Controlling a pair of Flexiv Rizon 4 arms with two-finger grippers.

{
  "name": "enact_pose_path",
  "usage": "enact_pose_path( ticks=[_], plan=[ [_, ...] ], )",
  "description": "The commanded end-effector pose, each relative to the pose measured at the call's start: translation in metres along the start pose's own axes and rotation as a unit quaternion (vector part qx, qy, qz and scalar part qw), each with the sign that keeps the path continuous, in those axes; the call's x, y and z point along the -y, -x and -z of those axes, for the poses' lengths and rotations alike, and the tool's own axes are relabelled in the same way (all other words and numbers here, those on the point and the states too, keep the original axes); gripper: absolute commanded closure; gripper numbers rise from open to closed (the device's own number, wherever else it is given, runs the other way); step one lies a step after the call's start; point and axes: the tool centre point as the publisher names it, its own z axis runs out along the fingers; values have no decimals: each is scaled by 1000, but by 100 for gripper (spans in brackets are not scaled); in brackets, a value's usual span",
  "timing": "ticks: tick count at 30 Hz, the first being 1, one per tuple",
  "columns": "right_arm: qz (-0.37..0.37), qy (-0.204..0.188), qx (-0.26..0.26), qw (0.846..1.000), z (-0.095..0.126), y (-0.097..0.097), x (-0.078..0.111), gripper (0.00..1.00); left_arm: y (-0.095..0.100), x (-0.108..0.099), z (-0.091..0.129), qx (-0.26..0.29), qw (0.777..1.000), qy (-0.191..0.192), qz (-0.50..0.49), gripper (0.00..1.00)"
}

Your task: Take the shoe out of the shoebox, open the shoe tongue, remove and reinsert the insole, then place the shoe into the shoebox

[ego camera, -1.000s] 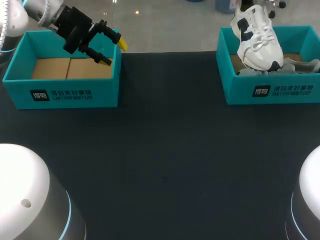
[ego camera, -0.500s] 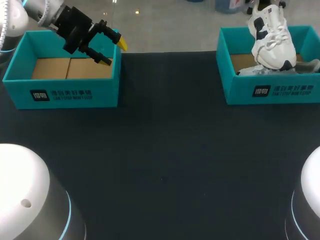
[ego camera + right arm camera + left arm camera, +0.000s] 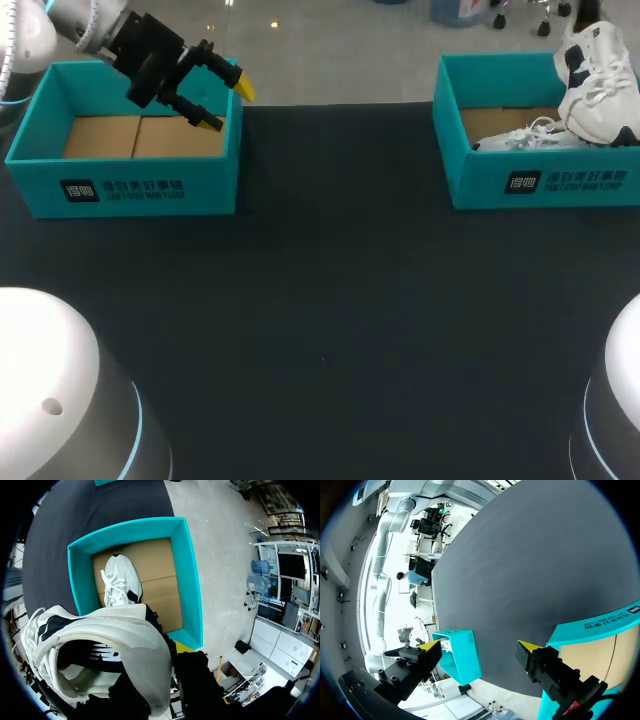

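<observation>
A white shoe with navy marks [image 3: 598, 85] hangs tilted above the right end of the right teal shoebox [image 3: 545, 182]. In the right wrist view my right gripper [image 3: 169, 652] is shut on the heel collar of this shoe [image 3: 100, 650], and one yellow fingertip [image 3: 182, 647] shows beside it. A second white shoe [image 3: 525, 136] lies inside the box [image 3: 192, 580], below the held one [image 3: 120, 582]. My left gripper [image 3: 228, 105] stands open and holds nothing, over the back right corner of the left teal box [image 3: 120, 190]. Its fingers [image 3: 427, 645] are far apart.
The left teal box has a bare cardboard floor [image 3: 140, 135]. Dark table cloth [image 3: 330, 280] spans the space between the two boxes. In the left wrist view the right box [image 3: 462, 655] shows far across the table, between the fingers.
The right gripper has carried the shoe to the right, from over the box's left part to over its right end. The left arm has not moved.
</observation>
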Motion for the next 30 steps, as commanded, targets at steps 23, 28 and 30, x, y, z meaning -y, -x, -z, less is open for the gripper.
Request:
enact_pose_path(
  ticks=[23, 28, 30],
  plan=[
    [-387, -43, -76, 918, -49, 31, 54, 100, 0, 0, 0, -1, 1000, 0, 0, 0],
    [-517, -69, -91, 848, -51, 25, 56, 100, 0, 0, 0, -1, 1000, 0, 0, 0],
    [-561, -81, -94, 819, -50, 23, 55, 100, 0, 0, 0, -1, 1000, 0, 0, 0]
  ],
)
